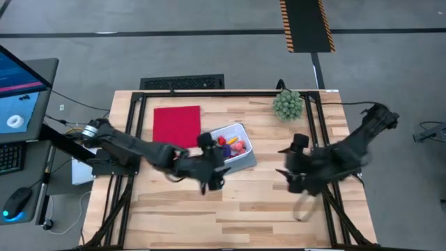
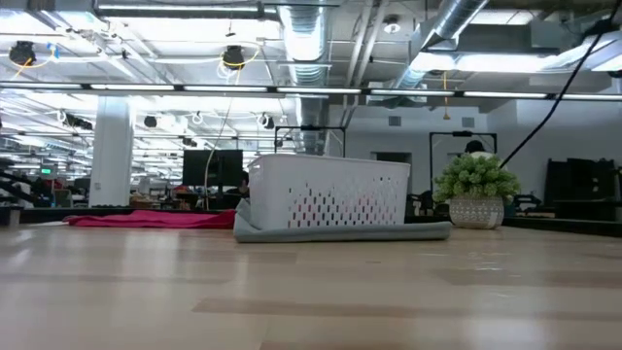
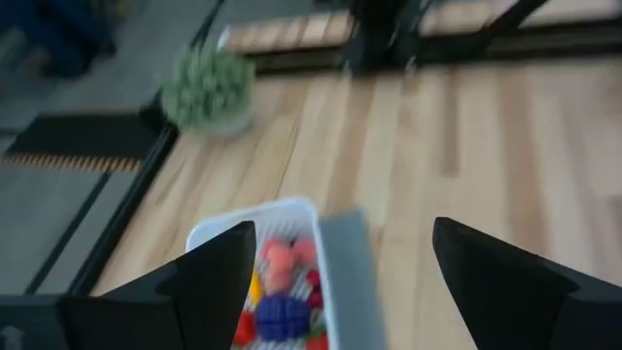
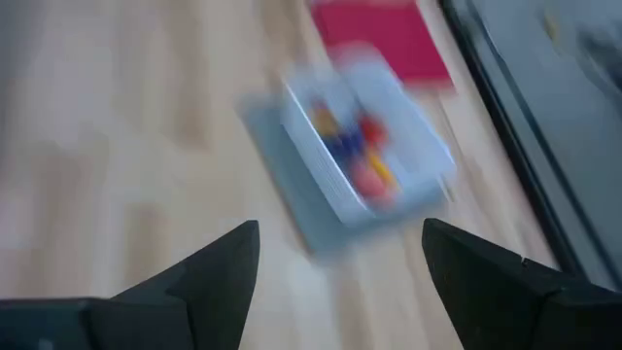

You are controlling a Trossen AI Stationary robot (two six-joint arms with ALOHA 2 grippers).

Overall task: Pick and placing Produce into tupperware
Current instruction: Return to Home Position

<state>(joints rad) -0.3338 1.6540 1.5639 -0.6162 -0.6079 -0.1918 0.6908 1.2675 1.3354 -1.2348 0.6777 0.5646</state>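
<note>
On the table (image 1: 265,209), your left gripper (image 3: 345,226) hangs just near of the white container (image 2: 330,190), jaws wide and empty. Your right gripper (image 4: 340,225) hangs well to its right, also wide and empty. The container sits mid-table, just right of the red cloth (image 1: 177,124). All the produce (image 1: 233,145) you can see lies inside it, with 1 purple grape bunch (image 3: 280,316) among reds and pinks. Loading looks done, so next raise the 2 arms clear and fold them home.

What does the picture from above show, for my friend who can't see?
A white rectangular plastic container holding small colourful toy produce sits mid-table beside a flat red cloth. Two dark robot arms flank it, the left gripper close by, the right gripper farther off.
</note>
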